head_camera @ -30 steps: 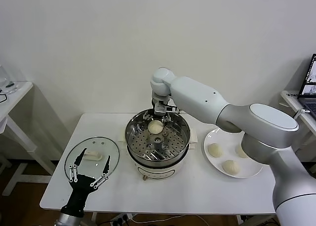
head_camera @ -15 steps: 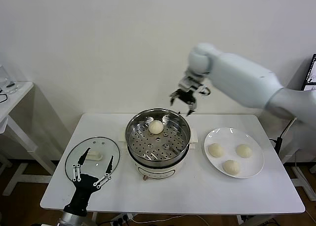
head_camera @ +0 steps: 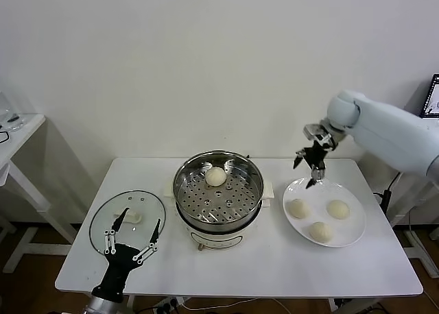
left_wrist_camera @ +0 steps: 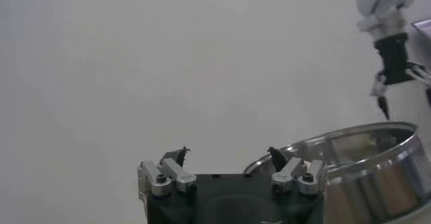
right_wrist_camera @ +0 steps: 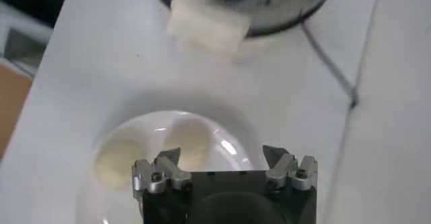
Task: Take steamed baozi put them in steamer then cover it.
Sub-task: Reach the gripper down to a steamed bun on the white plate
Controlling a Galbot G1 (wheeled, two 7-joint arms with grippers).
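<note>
Swinging away from the steamer (head_camera: 218,190), the right arm now reaches over the plate's far edge. Leftmost, the left gripper (head_camera: 132,226) idles by the cover (head_camera: 127,218), jaws spread. One steamed baozi (head_camera: 215,176) sits in the steamer. Three more lie on the plate (head_camera: 346,235), below the right gripper (head_camera: 306,168), jaws apart and empty.

Cover (head_camera: 127,218) left of steamer (head_camera: 218,190); plate (head_camera: 346,233) right; one baozi (head_camera: 215,176) inside.
</note>
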